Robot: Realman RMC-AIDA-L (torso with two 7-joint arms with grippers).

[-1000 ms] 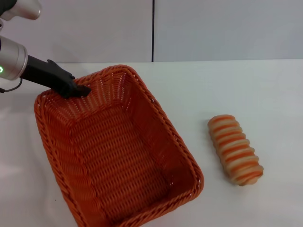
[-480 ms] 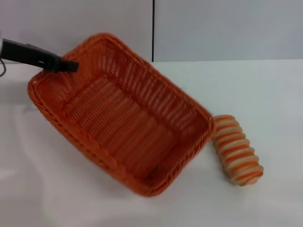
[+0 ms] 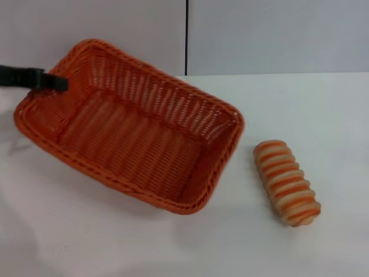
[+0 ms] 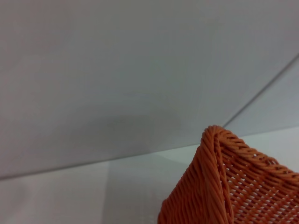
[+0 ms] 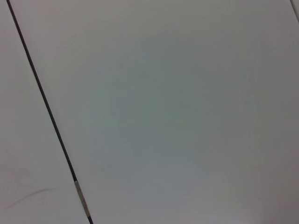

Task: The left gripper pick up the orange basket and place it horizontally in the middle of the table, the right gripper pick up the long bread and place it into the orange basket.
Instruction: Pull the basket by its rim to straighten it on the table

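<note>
Tilting with its left end raised, the orange basket (image 3: 132, 130) is held up toward ten o'clock above the table (image 3: 300, 98), its long axis running from ten o'clock down toward four o'clock and its open side facing the head camera; the left gripper (image 3: 55, 82) is reaching in from nine o'clock, its black fingers closed on the braided rim at the basket's raised end; the long bread (image 3: 286, 182) is lying near four o'clock, just beside the basket's lower right corner but apart from it, its striped length pointing roughly from eleven to five; the white tabletop is meeting a light grey wall (image 3: 277, 34) at twelve o'clock, a dark seam (image 3: 186, 37) running straight up it; the left wrist view is showing only one basket corner (image 4: 233, 182) against table and wall; the right wrist view is showing plain wall and the seam (image 5: 46, 116), with nothing of the right gripper.
</note>
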